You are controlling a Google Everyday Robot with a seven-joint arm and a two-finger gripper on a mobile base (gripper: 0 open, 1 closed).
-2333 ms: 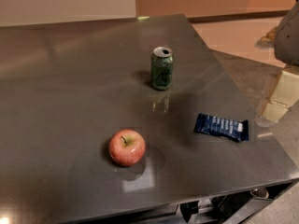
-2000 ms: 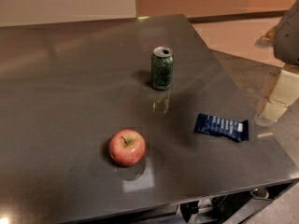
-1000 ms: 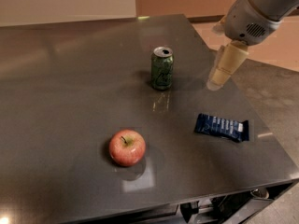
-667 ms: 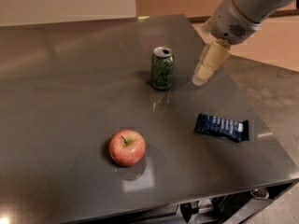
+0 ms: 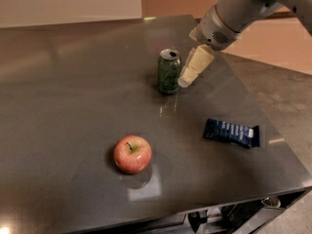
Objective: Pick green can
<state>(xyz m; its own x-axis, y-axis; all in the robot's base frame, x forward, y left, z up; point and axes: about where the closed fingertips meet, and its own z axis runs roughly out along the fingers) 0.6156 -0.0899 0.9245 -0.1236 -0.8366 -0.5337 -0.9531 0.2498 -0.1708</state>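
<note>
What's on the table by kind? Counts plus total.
Cans: 1, the green can
Apples: 1, the red apple
Snack packets: 1, the dark blue packet
Total: 3 on the table
The end effector is close beside the green can, on the packet's side.

A dark grey glossy tabletop (image 5: pixel 73 82) spreads beneath the gripper (image 5: pixel 186 78), glinting with pale light. Behind the gripper stands an orange-brown wall (image 5: pixel 68 4), and to its right lies a peach floor (image 5: pixel 285 45).

Pincer (image 5: pixel 185 80) just right of can (image 5: pixel 168 72); apple (image 5: pixel 132 154) nearer front, packet (image 5: pixel 231 132) at right.
</note>
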